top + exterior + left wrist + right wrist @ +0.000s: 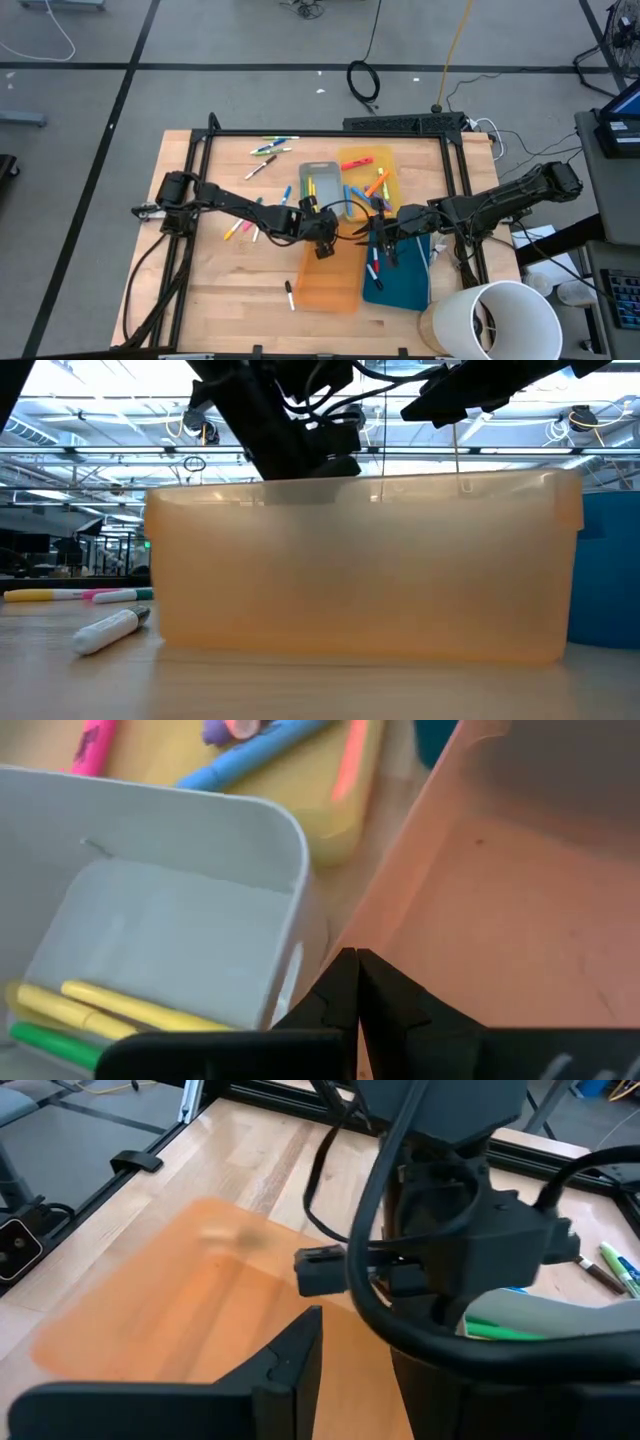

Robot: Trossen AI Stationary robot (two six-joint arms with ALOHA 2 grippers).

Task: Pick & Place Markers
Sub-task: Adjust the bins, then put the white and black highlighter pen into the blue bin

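Now your left gripper (356, 982) has its two fingers pressed together with nothing between them, just over the far rim of the orange tray (330, 275). Beside it stands the grey tray (150, 910), and you see yellow markers (120, 1008) and a green marker (50, 1042) lying inside it. Your right gripper (383, 240) hangs above the edge between the orange tray and the blue tray (405, 275); its fingers are slightly apart. A red marker (375, 268) lies on the blue tray. More markers (365, 185) lie in the yellow tray (392, 190), some are loose on the table (210, 290) behind the trays (272, 147) and under the left arm (243, 226), and one white marker (290, 294) lies left of the orange tray.
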